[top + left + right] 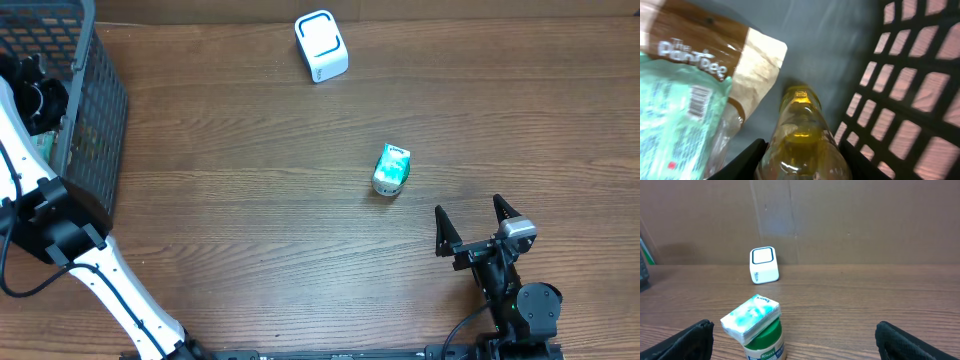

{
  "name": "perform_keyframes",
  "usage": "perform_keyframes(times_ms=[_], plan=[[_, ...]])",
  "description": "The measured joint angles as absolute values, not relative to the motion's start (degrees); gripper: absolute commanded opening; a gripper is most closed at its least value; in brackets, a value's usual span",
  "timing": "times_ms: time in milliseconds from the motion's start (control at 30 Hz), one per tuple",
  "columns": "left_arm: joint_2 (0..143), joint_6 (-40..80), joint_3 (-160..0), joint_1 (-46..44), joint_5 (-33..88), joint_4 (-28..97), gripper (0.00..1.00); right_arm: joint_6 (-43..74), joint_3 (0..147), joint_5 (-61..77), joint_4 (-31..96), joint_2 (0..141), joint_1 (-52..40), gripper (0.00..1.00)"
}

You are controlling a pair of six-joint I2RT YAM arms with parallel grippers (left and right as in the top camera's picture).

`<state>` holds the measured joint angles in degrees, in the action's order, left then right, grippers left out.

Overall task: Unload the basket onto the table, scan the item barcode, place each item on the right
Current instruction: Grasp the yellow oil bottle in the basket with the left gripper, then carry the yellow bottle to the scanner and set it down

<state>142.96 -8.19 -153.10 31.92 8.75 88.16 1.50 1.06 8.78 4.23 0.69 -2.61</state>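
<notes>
Inside the black wire basket, my left gripper is shut on a clear bottle of yellow liquid, one dark finger on each side of it. A brown-and-white "The Pantree" bag and a teal packet with a barcode lie next to the bottle. The white barcode scanner stands at the table's far edge. My right gripper is open near the front edge, with nothing between its fingers.
A green-lidded jar with a teal tissue pack lying on its lid stands mid-table, just ahead of the right gripper. The basket's grid wall is close on the right of the bottle. A cardboard wall backs the table.
</notes>
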Motion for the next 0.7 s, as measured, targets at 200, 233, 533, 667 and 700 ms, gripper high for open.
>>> perform_keyframes(times_ms=[200, 233, 533, 667, 700], plan=[[139.8, -3.3, -160.3, 31.9, 8.3, 89.4, 0.44, 1.5, 1.1, 8.8, 4.3, 0.7, -2.6, 1.0], [138.1, -2.5, -161.0, 31.9, 8.3, 89.6, 0.45, 1.5, 1.1, 8.8, 4.2, 0.7, -2.6, 1.0], [114.8, 3.2, -165.2, 30.8, 12.9, 94.2, 0.42, 1.5, 1.1, 8.8, 4.2, 0.7, -2.6, 1.0], [109.6, 4.1, -165.8, 26.5, 14.4, 96.7, 0.42, 1.5, 1.1, 8.8, 4.2, 0.7, -2.6, 1.0], [109.1, 4.3, -165.8, 24.8, 14.6, 97.0, 0.41, 1.5, 1.1, 8.8, 4.3, 0.7, -2.6, 1.0]])
